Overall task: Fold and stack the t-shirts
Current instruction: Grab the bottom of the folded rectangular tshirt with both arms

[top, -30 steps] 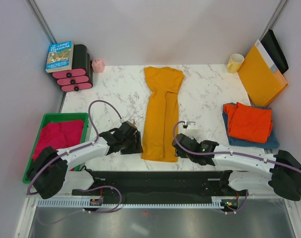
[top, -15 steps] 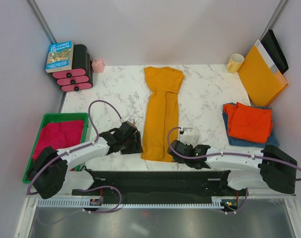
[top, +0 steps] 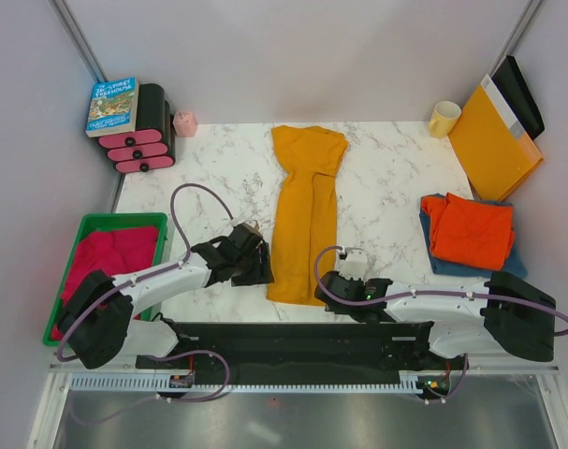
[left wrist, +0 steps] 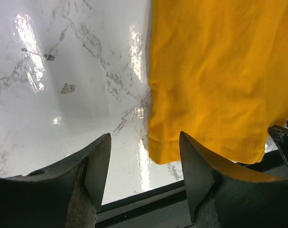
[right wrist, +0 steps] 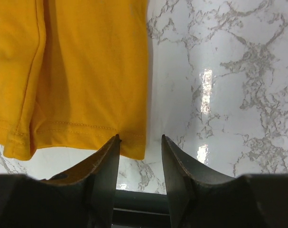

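Marble tabletop | mustard-yellow t-shirt lies lengthwise away from me | near hem sits between left pincer, gaping wide, and right pincer, narrower, both empty.

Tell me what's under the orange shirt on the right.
A blue t-shirt lies under the orange-red t-shirt, showing only along its edges; the rest is covered.

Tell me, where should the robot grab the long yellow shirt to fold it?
By its two near hem corners, I'd guess. The yellow shirt lies flat in a long strip, hem toward the arms, so the left gripper and right gripper can each pinch a corner from the near edge.
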`<action>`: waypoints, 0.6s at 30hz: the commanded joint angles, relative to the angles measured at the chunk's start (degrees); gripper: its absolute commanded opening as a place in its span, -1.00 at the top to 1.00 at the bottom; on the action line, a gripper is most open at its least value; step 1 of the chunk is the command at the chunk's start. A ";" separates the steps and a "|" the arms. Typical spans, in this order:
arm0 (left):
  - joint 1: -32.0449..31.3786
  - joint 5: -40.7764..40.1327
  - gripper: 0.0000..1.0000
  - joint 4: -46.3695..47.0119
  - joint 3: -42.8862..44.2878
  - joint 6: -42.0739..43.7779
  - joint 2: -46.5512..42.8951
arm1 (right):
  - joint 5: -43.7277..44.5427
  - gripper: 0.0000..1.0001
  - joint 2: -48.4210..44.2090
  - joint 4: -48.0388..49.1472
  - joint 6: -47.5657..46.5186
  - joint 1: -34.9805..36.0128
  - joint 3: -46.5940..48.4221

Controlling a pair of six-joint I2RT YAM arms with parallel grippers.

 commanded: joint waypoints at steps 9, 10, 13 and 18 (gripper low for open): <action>-0.79 1.21 -0.20 1.93 2.74 -1.45 5.46 | -1.95 0.03 0.38 -3.08 2.58 0.61 -1.11; -0.87 1.21 -0.19 1.85 1.69 -2.23 5.29 | -1.86 0.03 0.12 -3.08 2.75 0.61 -1.29; -1.31 1.21 -0.19 2.02 -0.59 -3.56 3.62 | -1.60 0.03 -1.20 -3.26 3.46 0.61 -2.69; -1.66 3.32 -0.13 2.02 -1.39 -3.65 4.40 | -1.69 0.02 -1.21 -3.08 3.90 0.61 -3.75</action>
